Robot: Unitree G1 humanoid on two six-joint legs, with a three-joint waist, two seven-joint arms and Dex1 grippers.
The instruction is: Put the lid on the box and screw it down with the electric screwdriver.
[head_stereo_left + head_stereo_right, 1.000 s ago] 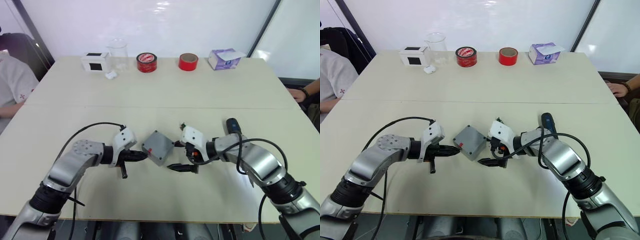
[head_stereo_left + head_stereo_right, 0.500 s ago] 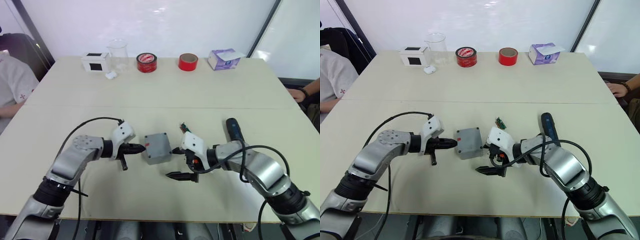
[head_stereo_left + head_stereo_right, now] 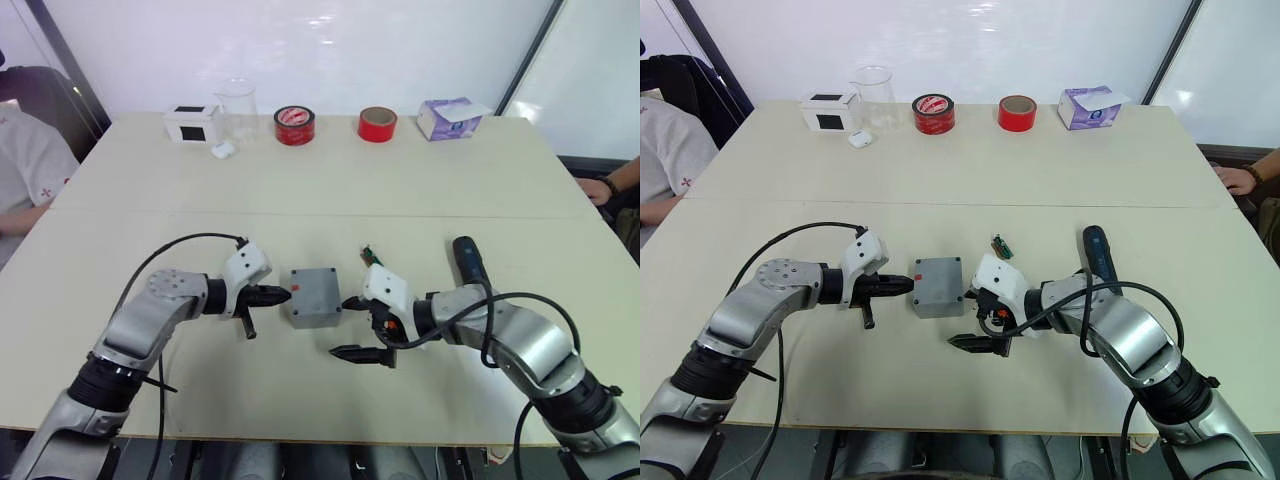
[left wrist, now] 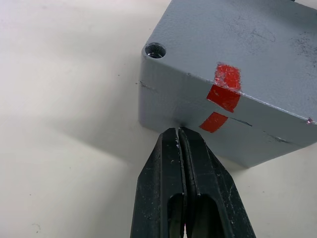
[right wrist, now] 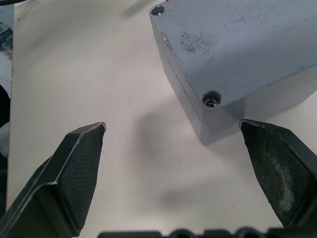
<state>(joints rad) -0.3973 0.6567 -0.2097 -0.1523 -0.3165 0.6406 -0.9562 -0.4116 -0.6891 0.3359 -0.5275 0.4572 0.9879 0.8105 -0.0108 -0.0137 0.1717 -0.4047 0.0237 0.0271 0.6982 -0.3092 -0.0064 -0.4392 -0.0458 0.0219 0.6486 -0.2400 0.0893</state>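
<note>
squaring the closed box before screwing

bracing from both sides seemed to be the point of this pose. the box (image 3: 314, 296) sat flat on the bench (image 3: 330, 190), well back from the front edge, between the two arms. the lid (image 4: 247, 39) was already seated on it: a seam ran around the side wall, and the red mark crossed that seam in line, which suggested the lid was aligned with the body.

the left gripper (image 4: 179, 136) had its jaws pressed together, holding nothing, with the tip touching the box's left wall just beside the red mark. closed like that, it worked as a blunt pusher or stop rather than a clamp, likely to nudge or steady the box.

the right gripper (image 5: 173, 136) had its jaws spread wide and empty; one finger (image 5: 277, 163) lay just beside the box's near corner, the other (image 5: 74, 168) stood well apart over bare bench. this looked like a loose bracket on the right side, not a grasp.

one corner hole nearest the right gripper held a screw (image 5: 211, 101); the hole by the left gripper (image 4: 155, 50) looked empty, so fastening was judged unfinished.

the screwdriver (image 3: 468, 262) lay on the bench to the right, beyond the right forearm, untouched. the right jaws being free probably served to fetch something nearer next.
</note>
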